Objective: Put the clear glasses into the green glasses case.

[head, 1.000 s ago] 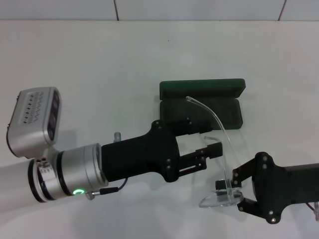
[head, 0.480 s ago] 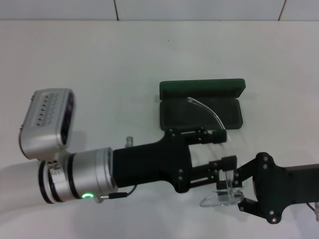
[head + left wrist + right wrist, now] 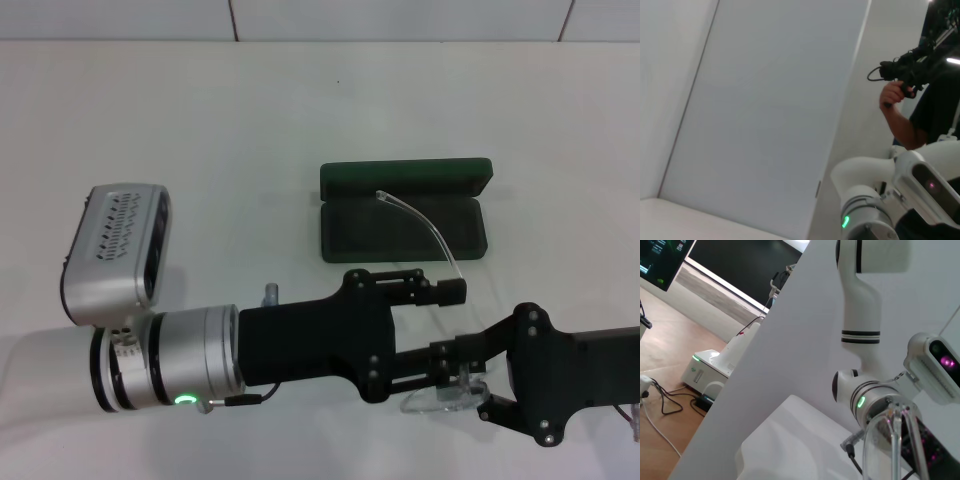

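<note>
The green glasses case [image 3: 402,214] lies open on the white table, lid folded back and its dark lined tray facing up. The clear glasses [image 3: 432,402] stand on end near the front, just in front of the case. My right gripper [image 3: 470,386] is shut on their lens end. One thin temple arm [image 3: 432,228] curves up over the case tray. My left gripper [image 3: 453,322] is open, with both fingers across that temple arm, right beside the right gripper. In the right wrist view the glasses [image 3: 896,435] show close up.
My left arm's silver wrist and grey camera box [image 3: 115,250] reach across the front left of the table [image 3: 200,130]. A tiled wall runs behind the table. The left wrist view shows a person [image 3: 920,95] holding a device off to the side.
My left arm has slid to the right and toward the front, bringing its open fingers from beside the case to across the glasses' temple arm. The right gripper and glasses have stayed put.
</note>
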Motion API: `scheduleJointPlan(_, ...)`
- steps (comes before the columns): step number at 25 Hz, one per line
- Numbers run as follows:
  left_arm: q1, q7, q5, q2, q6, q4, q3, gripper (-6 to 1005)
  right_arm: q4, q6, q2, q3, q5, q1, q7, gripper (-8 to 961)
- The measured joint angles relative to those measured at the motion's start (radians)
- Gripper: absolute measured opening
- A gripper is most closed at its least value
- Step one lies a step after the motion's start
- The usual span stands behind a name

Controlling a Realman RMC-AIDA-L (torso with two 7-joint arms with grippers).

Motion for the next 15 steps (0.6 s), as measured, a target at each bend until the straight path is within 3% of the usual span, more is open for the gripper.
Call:
scheduleJointPlan(7, -0.001, 0.002, 0.021, 0.002, 0.002, -0.013, -0.008, 546, 0.0, -0.004, 0.0, 0.0, 0.001, 0.0, 0.001, 120)
scheduleJointPlan(15, 0.032, 0.018, -0.099, 0.008, 0.014, -0.018, -0.012, 546, 0.001, -0.01, -0.002, 0.0, 0.001, -0.001, 0.002, 120)
